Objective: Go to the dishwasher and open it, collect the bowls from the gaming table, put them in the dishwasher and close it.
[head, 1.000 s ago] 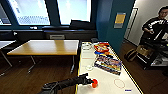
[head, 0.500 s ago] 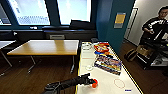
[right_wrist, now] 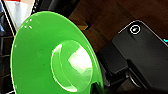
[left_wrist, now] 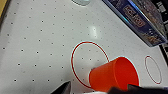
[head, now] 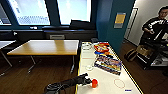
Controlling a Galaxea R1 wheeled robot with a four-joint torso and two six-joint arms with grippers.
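The gaming table (head: 105, 86) is long and white with a yellow edge strip. An orange cup (head: 94, 83) sits near its front end beside a red ring printed on the top. My left gripper (head: 89, 81) reaches in from the left and is right at the cup. In the left wrist view the orange cup (left_wrist: 113, 75) looks tilted, partly over a red ring (left_wrist: 88, 62). A bright green bowl (right_wrist: 55, 55) shows large in the right wrist view, above wooden floor, with my right gripper (right_wrist: 100, 86) shut on its rim. The dishwasher is out of view.
Board game boxes (head: 108, 64) and a small clear dish (head: 89, 67) lie further along the table. A wooden-topped table (head: 47, 47) stands to the left. At the right a person (head: 156, 25) stands by a dark rig, with a bag (head: 130, 55) on the floor.
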